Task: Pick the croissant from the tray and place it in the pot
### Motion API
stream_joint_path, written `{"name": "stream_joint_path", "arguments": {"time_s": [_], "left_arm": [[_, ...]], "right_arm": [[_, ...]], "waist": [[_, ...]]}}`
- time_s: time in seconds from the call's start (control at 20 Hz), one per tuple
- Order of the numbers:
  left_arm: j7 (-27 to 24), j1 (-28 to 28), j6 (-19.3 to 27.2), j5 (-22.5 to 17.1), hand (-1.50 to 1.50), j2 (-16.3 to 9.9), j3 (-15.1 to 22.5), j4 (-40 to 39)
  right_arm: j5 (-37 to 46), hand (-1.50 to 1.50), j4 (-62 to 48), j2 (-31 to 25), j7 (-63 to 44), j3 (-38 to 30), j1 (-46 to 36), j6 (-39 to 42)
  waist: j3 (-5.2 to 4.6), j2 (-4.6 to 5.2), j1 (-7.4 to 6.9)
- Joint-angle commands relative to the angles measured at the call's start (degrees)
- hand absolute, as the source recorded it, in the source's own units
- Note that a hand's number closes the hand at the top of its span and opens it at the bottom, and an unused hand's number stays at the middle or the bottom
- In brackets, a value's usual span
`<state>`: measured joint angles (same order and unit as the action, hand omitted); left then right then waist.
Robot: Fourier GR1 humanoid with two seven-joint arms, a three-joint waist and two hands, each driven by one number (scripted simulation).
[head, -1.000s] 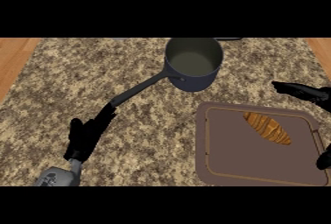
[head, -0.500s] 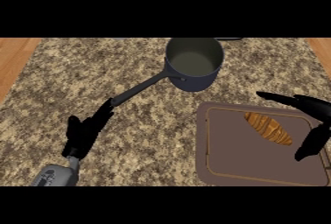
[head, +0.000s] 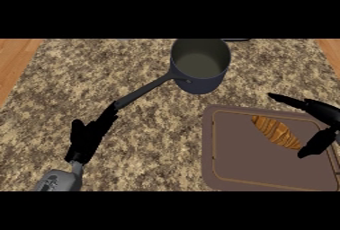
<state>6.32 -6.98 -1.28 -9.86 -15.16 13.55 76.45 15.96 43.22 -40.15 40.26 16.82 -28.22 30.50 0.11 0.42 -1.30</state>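
Observation:
A golden-brown croissant (head: 276, 131) lies in the upper right part of a brown tray (head: 239, 157) at the lower right of the counter. My right hand (head: 323, 114) hovers at the tray's right edge, open, one finger stretched above the croissant and the thumb below it, not touching it. A dark blue pot (head: 199, 65) stands at the top centre with its long handle (head: 143, 92) pointing down-left. My left hand (head: 90, 134) rests open on the counter just below the handle's tip.
The speckled stone counter (head: 100, 72) spans the view, with wooden strips (head: 15, 58) along the left and right sides. A dark object shows partly behind the pot at the top edge (head: 235, 40).
My right hand has moved left and inward over the tray's right edge, spreading around the croissant. The left hand has barely shifted.

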Motion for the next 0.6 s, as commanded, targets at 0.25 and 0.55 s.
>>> {"name": "stream_joint_path", "arguments": {"time_s": [0.25, 0.55], "left_arm": [[0.23, 0.3, -1.32, -0.15, 0.0, -0.4, -0.23, 1.51], [0.85, -1.86, -1.18, 0.18, 0.0, 0.24, -1.16, -1.88]], "right_arm": [[-7.08, -1.5, -6.1, 2.87, 8.95, 1.39, -0.69, 13.66], [-10.19, -1.5, -9.08, 4.46, 5.38, 3.24, -2.03, 16.79]], "waist": [[0.05, 0.26, -0.84], [0.01, 0.35, -0.26]]}}
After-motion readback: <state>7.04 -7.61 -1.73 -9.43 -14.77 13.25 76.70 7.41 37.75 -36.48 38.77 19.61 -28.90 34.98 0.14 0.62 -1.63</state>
